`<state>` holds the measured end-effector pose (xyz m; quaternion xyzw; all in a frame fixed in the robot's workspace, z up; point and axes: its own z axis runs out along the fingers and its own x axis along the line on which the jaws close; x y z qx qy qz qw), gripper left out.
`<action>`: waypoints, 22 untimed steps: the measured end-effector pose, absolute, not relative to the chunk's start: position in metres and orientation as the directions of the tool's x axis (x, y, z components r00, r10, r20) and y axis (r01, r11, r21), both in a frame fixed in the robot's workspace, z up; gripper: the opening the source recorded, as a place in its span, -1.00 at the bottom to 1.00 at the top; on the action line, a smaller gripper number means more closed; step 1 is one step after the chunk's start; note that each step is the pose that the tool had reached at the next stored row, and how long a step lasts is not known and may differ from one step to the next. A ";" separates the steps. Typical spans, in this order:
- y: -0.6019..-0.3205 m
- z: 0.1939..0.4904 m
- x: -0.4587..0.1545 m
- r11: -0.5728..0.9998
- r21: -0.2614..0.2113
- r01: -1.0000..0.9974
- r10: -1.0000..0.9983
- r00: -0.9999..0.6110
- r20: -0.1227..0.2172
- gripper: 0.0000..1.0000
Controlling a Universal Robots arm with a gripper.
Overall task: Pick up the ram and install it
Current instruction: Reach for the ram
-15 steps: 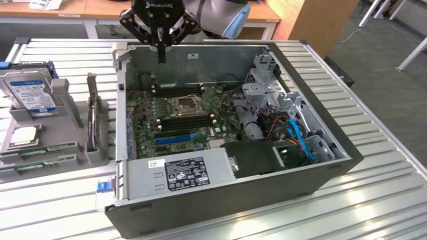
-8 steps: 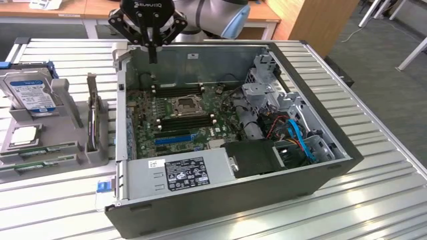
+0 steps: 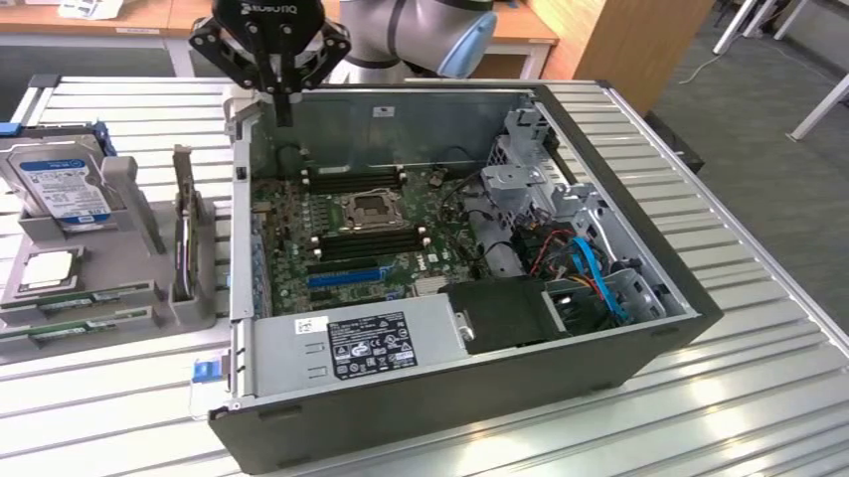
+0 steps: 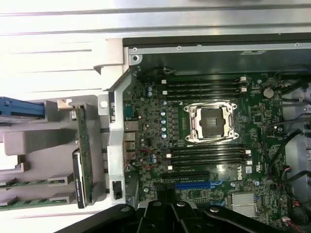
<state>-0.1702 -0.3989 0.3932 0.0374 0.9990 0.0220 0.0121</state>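
Two ram sticks lie in the grey holder (image 3: 159, 308) outside the case, at the exterior view's left: one ram (image 3: 80, 296) (image 4: 29, 182) and a second (image 3: 67, 330) (image 4: 29, 201) beside it, both thin and green. My gripper (image 3: 284, 117) hangs high over the case's far left corner, well away from the sticks. Its fingers are shut together with nothing between them. The motherboard (image 3: 352, 234) (image 4: 252, 126) lies below, with long black memory slots (image 3: 352, 179) (image 4: 204, 87) on one side of the CPU socket (image 3: 368, 210) (image 4: 211, 121) and more slots (image 4: 209, 158) on the other.
The open PC case (image 3: 623, 179) fills the table's middle, with a power supply (image 3: 358, 343) at its front and cables (image 3: 591, 268) at the exterior view's right. The holder also carries a hard drive (image 3: 60, 184), a CPU (image 3: 47, 270) and an upright expansion card (image 3: 186, 224) (image 4: 85, 160).
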 end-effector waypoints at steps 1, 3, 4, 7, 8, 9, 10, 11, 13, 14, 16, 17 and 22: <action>-0.399 0.393 -0.172 0.996 0.045 0.074 0.075 -0.997 -0.022 -0.80; -0.399 0.393 -0.176 0.996 0.045 0.074 0.075 -0.997 -0.022 -0.80; -0.399 0.393 -0.177 0.996 0.045 0.074 0.075 -0.997 -0.021 -0.80; -0.399 0.393 -0.183 0.996 0.045 0.074 0.075 -0.997 -0.021 -0.80; -0.399 0.393 -0.185 0.996 0.045 0.074 0.075 -0.997 -0.021 -0.80; -0.399 0.393 -0.187 0.996 0.045 0.074 0.075 -0.997 -0.020 -0.80; -0.399 0.393 -0.189 0.996 0.045 0.074 0.075 -0.997 -0.020 -0.80; -0.399 0.393 -0.192 0.996 0.045 0.074 0.075 -0.997 -0.020 -0.80; -0.399 0.393 -0.196 0.996 0.045 0.074 0.075 -0.997 -0.020 -0.80; -0.399 0.393 -0.198 0.996 0.045 0.074 0.075 -0.997 -0.019 -0.80; -0.399 0.393 -0.202 0.996 0.045 0.074 0.075 -0.997 -0.019 -0.80; -0.399 0.393 -0.205 0.996 0.045 0.074 0.075 -0.997 -0.019 -0.80; -0.399 0.393 -0.214 0.996 0.045 0.075 0.075 -0.997 -0.017 -0.80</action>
